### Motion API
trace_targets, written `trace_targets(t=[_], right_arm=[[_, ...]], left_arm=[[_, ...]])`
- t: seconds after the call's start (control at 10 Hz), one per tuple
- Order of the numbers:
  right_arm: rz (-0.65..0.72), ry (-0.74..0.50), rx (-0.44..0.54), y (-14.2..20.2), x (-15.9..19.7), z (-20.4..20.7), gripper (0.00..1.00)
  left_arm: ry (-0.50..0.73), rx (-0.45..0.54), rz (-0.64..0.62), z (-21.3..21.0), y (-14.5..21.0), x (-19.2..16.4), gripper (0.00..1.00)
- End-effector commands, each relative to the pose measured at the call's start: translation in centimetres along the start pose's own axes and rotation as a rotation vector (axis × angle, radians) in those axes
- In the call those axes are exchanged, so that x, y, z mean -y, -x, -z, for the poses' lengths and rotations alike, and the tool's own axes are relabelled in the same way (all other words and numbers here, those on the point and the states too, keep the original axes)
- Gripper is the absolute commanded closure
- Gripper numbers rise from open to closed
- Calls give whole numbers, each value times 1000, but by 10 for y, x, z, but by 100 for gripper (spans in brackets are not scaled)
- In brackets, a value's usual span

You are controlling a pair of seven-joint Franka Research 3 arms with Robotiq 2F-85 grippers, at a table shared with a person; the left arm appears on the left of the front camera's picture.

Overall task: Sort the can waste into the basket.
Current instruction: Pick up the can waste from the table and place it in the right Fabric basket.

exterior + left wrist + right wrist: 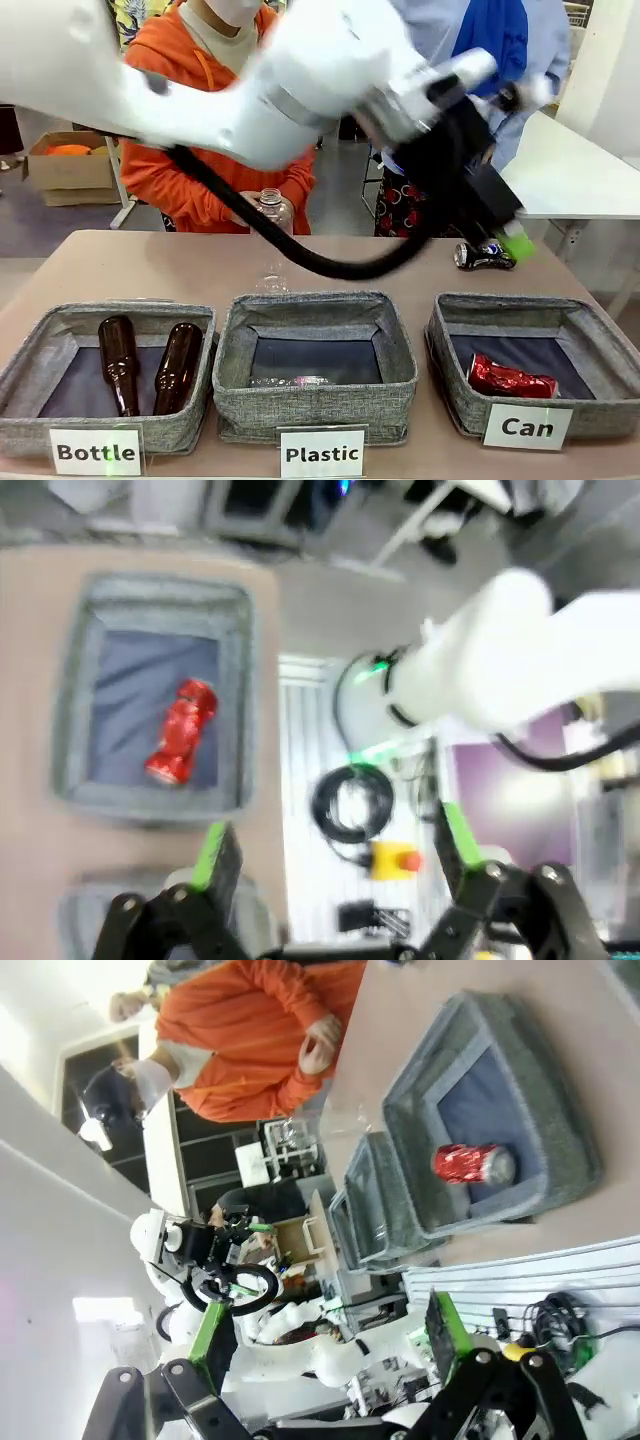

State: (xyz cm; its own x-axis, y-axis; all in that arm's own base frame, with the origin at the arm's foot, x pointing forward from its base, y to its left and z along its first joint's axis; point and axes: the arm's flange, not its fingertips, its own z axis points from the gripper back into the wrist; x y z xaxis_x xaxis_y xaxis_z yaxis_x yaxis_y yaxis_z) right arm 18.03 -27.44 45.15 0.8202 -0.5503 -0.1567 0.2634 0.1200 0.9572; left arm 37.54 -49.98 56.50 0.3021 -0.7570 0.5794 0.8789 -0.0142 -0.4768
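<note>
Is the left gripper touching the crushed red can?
Apart. In the left wrist view the red can lies in the basket, well clear of the left gripper and its open jaws.

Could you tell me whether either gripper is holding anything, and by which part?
Nothing is held: the left gripper and the right gripper both stand open and empty. The dark can lies on the table, ungripped.

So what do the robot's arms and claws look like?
The left arm is fat, rounded and shiny white, with a thick black cable hanging under it. The left claw and right claw look the same: two black jointed metal fingers each, with bright green pads on the tips.
</note>
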Motion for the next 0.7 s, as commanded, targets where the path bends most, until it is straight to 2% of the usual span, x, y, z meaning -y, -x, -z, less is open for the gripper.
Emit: trace_targets(t=[0.0,0.2,0.3,0.5,0.6], right_arm=[[60,-31,-65,3,-33,55,0],[114,-40,-170,15,-51,119,0],[153,-44,-237,25,-57,151,0],[231,-35,-292,43,-66,200,0],[253,-2,-325,53,-64,221,0]], left_arm=[[30,104,-77,-89,94,31,0],[68,230,-149,-147,175,43,0],[46,318,-224,-175,228,43,0],[2,506,-401,-219,334,37,0],[-4,644,-508,-236,393,29,0]])
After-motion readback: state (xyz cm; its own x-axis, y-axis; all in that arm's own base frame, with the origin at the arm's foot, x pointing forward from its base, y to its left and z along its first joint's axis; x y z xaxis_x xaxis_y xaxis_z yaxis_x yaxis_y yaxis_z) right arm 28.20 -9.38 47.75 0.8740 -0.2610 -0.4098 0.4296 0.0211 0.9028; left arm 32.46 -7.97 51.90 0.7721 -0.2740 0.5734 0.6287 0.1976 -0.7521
